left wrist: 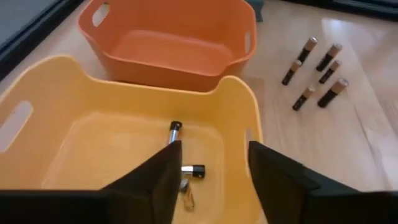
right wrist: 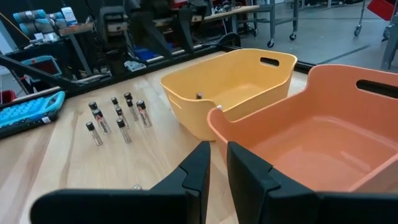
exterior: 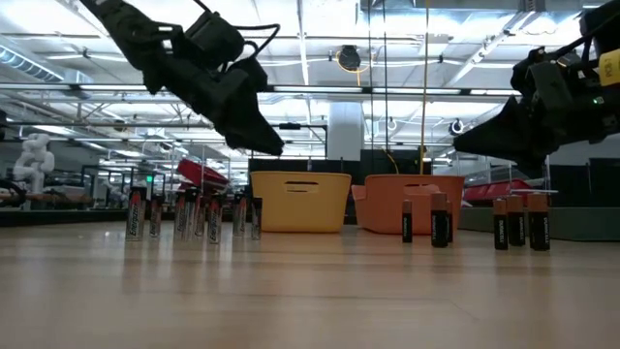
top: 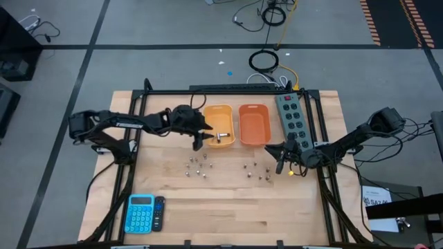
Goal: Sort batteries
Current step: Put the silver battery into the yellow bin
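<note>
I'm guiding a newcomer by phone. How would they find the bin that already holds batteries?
Start at the grey power strip on the table's far edge. Two bins sit beside it; skip the orange bin next to it. The yellow bin beyond it has batteries lying inside; the orange one looks empty.

You see two dark, jointed arms with black cables along their links; the left gripper (left wrist: 211, 180) has broad, matte black wedge fingers, the right gripper (right wrist: 217, 177) similar.
</note>
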Controlling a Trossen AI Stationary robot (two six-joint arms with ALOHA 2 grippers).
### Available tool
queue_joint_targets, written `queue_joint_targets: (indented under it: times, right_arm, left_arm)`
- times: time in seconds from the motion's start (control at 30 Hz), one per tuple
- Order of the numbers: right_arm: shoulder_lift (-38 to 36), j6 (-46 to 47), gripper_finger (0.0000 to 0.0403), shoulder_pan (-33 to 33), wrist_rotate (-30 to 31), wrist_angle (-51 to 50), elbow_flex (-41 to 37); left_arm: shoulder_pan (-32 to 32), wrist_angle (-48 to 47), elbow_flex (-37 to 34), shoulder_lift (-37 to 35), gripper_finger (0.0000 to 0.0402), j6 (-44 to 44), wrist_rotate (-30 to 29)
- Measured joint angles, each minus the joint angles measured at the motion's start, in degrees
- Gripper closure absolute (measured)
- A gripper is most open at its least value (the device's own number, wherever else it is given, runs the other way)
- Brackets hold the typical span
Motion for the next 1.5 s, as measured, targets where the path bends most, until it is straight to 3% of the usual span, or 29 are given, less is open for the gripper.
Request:
queue_joint_targets:
  times: [0.3, 0.4, 0.73, 1.1, 1.5]
  right_arm:
    - [0.0, 0.2, 0.0355, 2.0, 0.3, -1.6, 0.0]
    - [0.0, -0.6, 0.0355, 1.7, 0.7, -1.3, 0.0]
    - [0.0, -3.3, 0.0355, 1.0, 0.3, 1.6, 0.0]
    - [0.0, -3.5, 0.0355, 1.0, 0.2, 2.0, 0.0]
    - [0.0, -3.5, 0.0355, 1.0, 0.2, 2.1, 0.0]
  left_arm:
    - [-8.5, -24.0, 4.8, -5.6, 0.0189, 5.2, -2.3]
    - [-11.7, -27.8, 5.7, -5.6, 0.0189, 4.2, -3.8]
    - [-15.3, -27.6, 5.7, -3.3, 0.0191, 2.3, -4.3]
    - [-15.3, -25.7, 5.7, 2.9, 0.0244, 2.7, -5.4]
    - [-14.7, -24.5, 5.7, 5.1, 0.0242, -3.0, -9.1]
